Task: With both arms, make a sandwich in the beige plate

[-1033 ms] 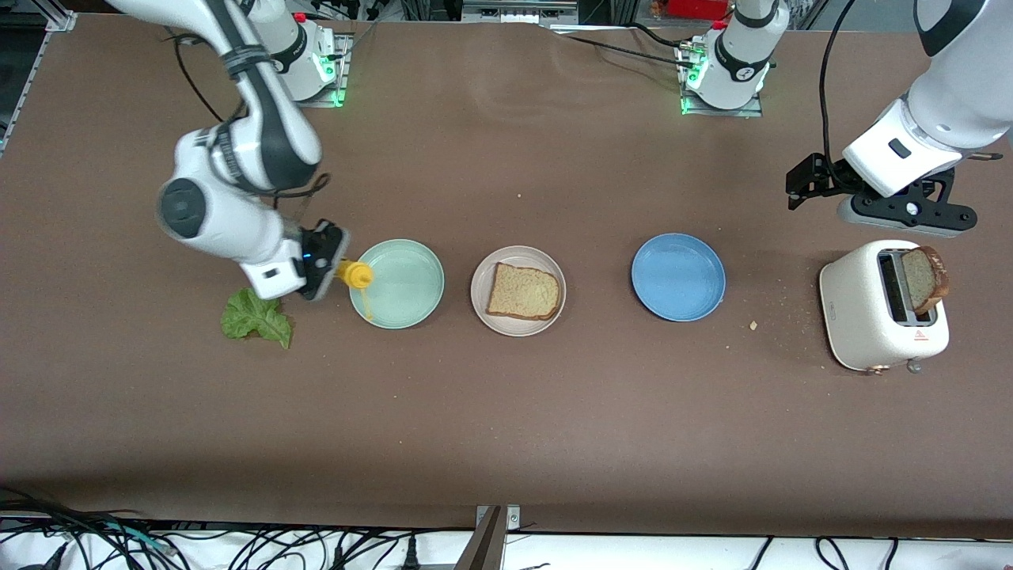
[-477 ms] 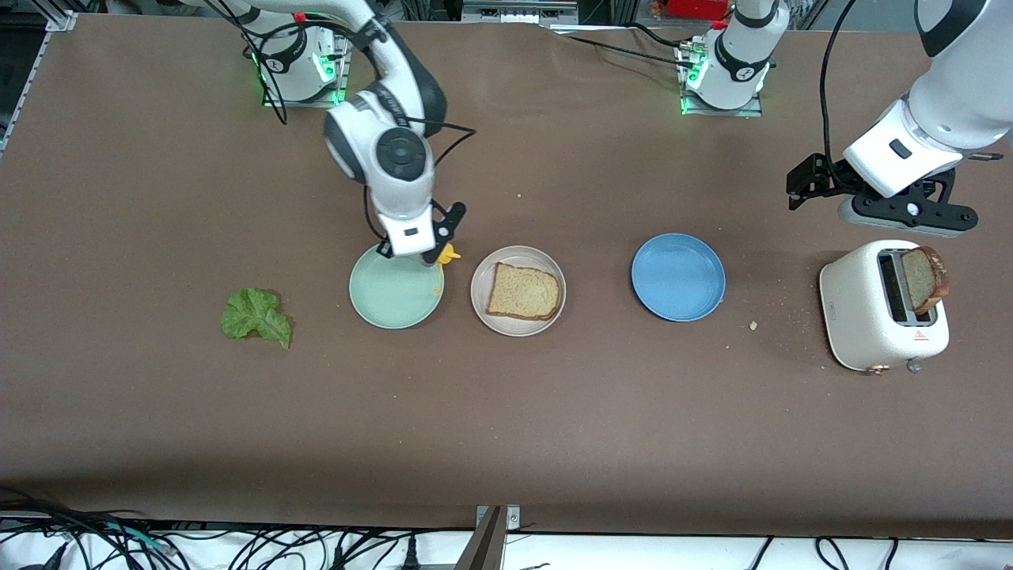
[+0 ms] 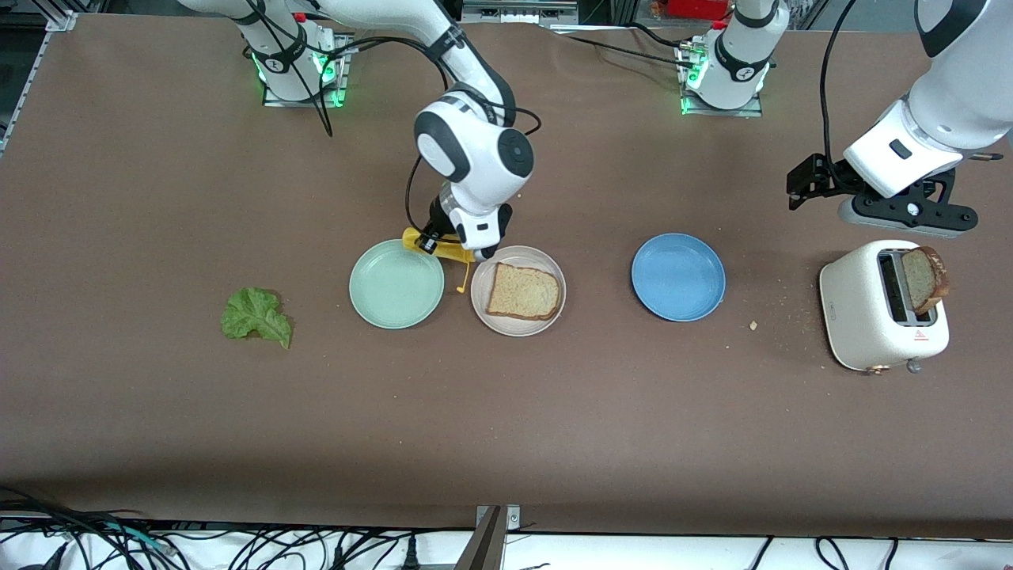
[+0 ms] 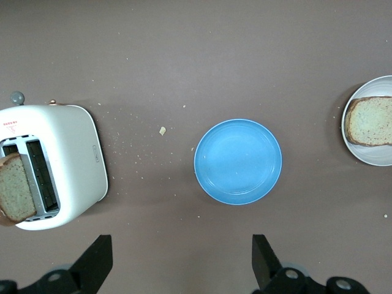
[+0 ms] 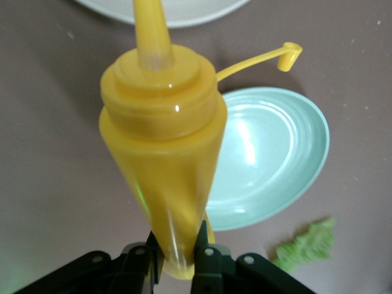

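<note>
One bread slice [image 3: 523, 292] lies flat in the beige plate [image 3: 482, 279] at mid-table. A second slice [image 3: 924, 278] stands in the white toaster [image 3: 882, 305] at the left arm's end. The green lettuce leaf [image 3: 255, 316] lies on the table toward the right arm's end. My right gripper [image 3: 457, 247] is shut on a yellow squeeze bottle [image 5: 162, 141], hanging over the gap between the mint-green plate [image 3: 396, 283] and the beige plate, nozzle toward the beige plate's rim [image 5: 184, 9]. My left gripper [image 4: 182, 263] waits open above bare table by the toaster.
A blue plate [image 3: 677, 276] sits between the beige plate and the toaster, with crumbs [image 3: 753, 324] scattered beside it. The bottle's cap [image 5: 288, 54] dangles on its tether by the beige plate's edge. Both arm bases stand along the table's edge farthest from the front camera.
The right arm has carried the yellow bottle from beside the lettuce, across the mint-green plate, to the edge of the beige plate. The left arm has not moved.
</note>
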